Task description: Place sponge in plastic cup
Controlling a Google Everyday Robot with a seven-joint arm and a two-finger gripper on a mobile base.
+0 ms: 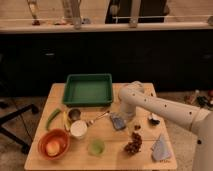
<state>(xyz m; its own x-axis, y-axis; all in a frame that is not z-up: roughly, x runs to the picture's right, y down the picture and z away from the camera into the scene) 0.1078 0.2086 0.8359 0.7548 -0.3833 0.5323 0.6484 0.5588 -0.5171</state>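
Note:
The sponge (117, 122) is a small flat blue-grey pad lying on the wooden table (110, 155), right of centre. The plastic cup (96, 147) is a small pale green cup standing near the table's front edge, left of and in front of the sponge. My white arm reaches in from the right, bends at a round joint, and points down. My gripper (123, 116) is at the end of it, directly over the sponge's far right edge, very close to or touching it. The gripper's tip is partly hidden by the arm.
A green tray (89, 89) sits at the back. An orange bowl (53, 144) with fruit, a white cup (78, 129), a metal cup (74, 114), a spoon (100, 118) and a green vegetable (53, 119) are on the left. Grapes (134, 145), a pale folded cloth (160, 149) and a dark bowl (154, 119) are on the right.

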